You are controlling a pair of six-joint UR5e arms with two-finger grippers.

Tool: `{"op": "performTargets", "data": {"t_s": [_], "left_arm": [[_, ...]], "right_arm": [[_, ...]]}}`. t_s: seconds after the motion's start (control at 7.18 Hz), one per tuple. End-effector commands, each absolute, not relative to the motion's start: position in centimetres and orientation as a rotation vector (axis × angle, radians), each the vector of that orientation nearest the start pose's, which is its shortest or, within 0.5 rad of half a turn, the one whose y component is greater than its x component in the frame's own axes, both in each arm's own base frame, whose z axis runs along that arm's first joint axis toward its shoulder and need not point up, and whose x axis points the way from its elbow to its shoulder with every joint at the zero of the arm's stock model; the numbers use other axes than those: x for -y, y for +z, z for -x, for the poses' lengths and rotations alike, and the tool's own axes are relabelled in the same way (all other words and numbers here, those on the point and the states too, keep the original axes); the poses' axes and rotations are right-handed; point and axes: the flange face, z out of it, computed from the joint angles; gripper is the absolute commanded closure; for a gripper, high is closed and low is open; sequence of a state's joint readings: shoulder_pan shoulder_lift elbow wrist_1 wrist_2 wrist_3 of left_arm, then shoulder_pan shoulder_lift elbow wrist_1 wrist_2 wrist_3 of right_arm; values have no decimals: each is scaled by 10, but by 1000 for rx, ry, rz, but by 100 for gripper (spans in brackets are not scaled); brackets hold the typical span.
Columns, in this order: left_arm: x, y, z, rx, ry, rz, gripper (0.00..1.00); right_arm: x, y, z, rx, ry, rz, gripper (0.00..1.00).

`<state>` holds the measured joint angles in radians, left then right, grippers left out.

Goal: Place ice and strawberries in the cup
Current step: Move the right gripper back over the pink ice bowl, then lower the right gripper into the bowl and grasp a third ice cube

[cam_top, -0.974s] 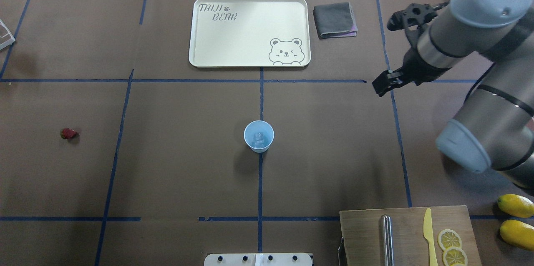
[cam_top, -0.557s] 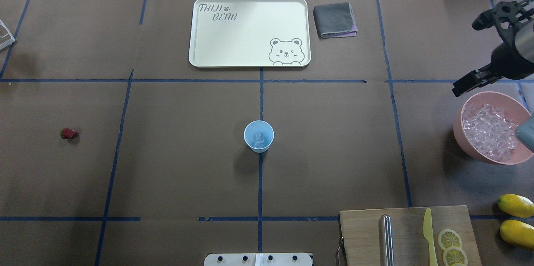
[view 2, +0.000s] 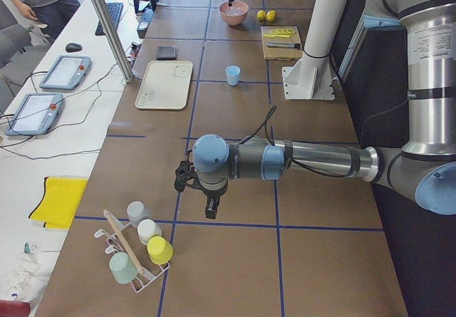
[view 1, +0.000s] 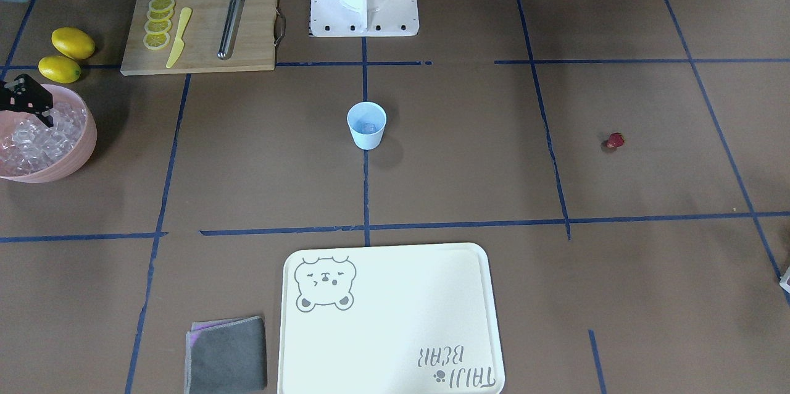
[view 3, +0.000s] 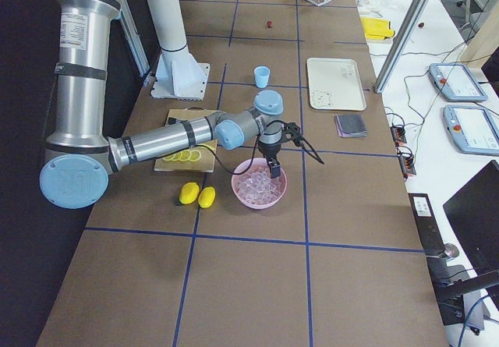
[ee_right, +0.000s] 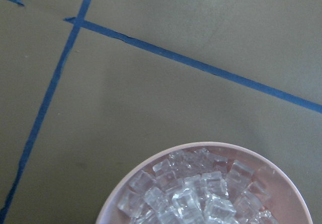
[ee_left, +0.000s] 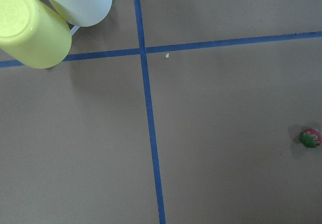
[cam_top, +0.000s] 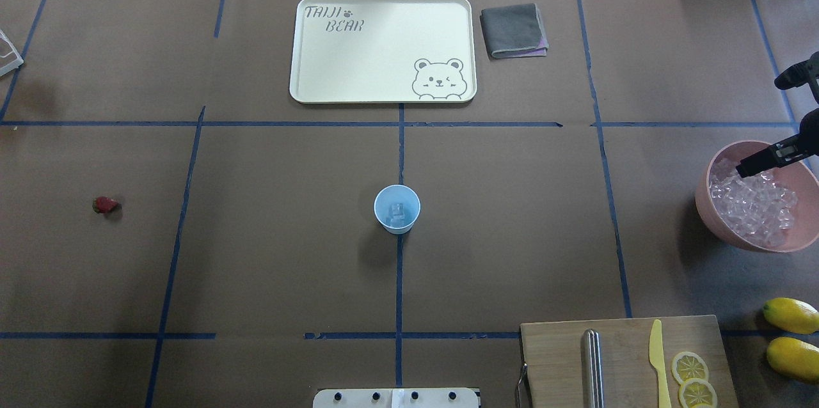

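Brown-papered table: your right gripper has swung out from mid-table to the ice in the pink bowl, far right. Probably going for another cube. The cup, dead centre, already holds ice. The strawberry lies far left. Can't tell the opening on the right gripper or the left gripper.

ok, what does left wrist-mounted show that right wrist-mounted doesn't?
Left wrist only: the small dark-red strawberry with green top lying at the right edge, plus a yellow plastic cup and a white plastic cup at top left.
Right wrist only: the pink round bowl at the bottom edge, filled with clear ice cubes.
Both: brown table covering crossed by blue tape lines.
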<state>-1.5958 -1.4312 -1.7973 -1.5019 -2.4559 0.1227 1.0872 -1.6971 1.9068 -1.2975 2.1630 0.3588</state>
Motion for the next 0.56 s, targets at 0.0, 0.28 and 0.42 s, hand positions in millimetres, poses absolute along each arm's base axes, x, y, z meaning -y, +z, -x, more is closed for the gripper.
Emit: {"op": "performTargets", "data": {"t_s": [0.0,0.28,0.42], "left_arm": [[431,610,67,-882,100,-84,0],[431,609,67,-882,101,-85,0],[431,609,67,-882,101,-85,0]], "right_arm": [[430,565,138,746,-200,-206,2],[424,577,132,714,-184,-206,4],[423,579,132,708,-183,-206,8]]}}
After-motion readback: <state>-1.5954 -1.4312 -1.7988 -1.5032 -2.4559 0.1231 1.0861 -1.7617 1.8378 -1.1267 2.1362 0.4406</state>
